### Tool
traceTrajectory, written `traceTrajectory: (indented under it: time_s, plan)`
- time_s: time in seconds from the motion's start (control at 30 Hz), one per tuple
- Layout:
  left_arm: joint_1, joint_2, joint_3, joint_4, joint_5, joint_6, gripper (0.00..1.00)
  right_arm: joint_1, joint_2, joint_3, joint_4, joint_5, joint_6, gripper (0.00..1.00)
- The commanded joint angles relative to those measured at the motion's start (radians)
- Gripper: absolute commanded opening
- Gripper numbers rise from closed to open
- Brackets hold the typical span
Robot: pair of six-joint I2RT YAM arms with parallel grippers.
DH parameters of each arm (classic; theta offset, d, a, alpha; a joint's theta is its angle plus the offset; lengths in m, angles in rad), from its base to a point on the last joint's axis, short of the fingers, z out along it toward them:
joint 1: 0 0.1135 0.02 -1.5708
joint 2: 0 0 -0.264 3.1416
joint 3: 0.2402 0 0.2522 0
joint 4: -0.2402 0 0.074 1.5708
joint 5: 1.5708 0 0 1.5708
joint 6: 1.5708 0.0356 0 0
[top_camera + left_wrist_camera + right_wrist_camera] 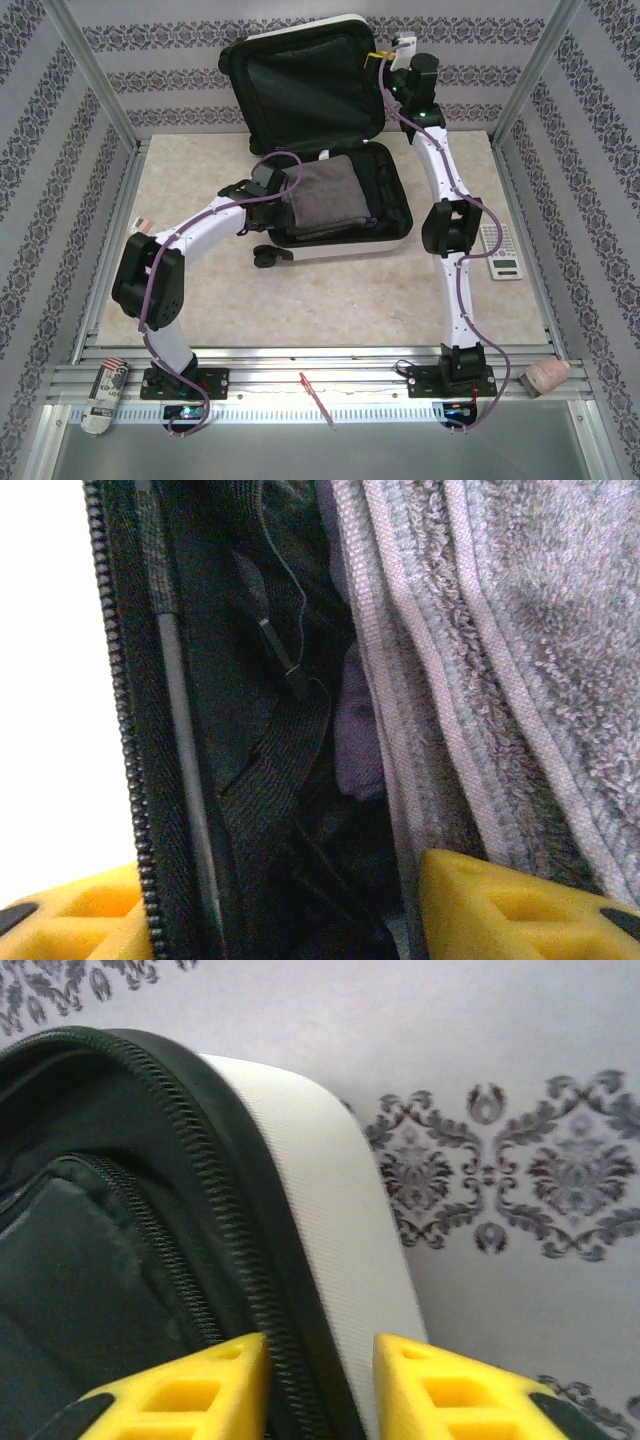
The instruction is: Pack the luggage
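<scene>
open luggage, both end effectors at its edges

the luggage (300, 95) sits at the far middle of the bench (200, 290). it is open: the white-shelled base lies flat and the lid stands up against the back wall, black lining facing the arms.

the right end effector (320, 1380) is at the lid's upper right corner. its yellow fingers sit one on each side of the rim, the left finger on the lining side and the right finger on the white shell. the zipper edge fills the narrow gap between them, so it is pinched onto the lid.

the left end effector (290, 920) is at the left edge of the base. it stands partly wide and grips nothing. one finger is outside the zipper line, the other over the folded edge of a grey towel (335, 195).

the towel lies folded in the base and covers most of its floor. beside it, along the left wall, the left wrist view shows black lining and a black strap (275, 780).

the left arm rises from its base to a raised elbow at the left, and its forearm reaches right and away to the base of the luggage. the right arm stretches far forward along the right side of the luggage, with a slight bend at the elbow.
</scene>
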Motion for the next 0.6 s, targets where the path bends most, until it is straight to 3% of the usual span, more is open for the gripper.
traceTrajectory:
  time_s: [0.0, 0.23, 0.57]
  plan:
    - [-0.018, 0.001, 0.031, -0.003, 0.001, -0.008, 0.56, 0.013, 0.005, 0.039, -0.011, 0.021, -0.069, 0.24]
    - [-0.022, 0.009, 0.033, -0.004, -0.022, -0.009, 0.56, -0.008, -0.028, 0.000, -0.042, -0.022, -0.060, 0.00]
    - [-0.021, 0.013, 0.027, 0.028, -0.042, -0.019, 0.56, -0.061, -0.253, -0.379, 0.207, -0.160, 0.003, 0.00]
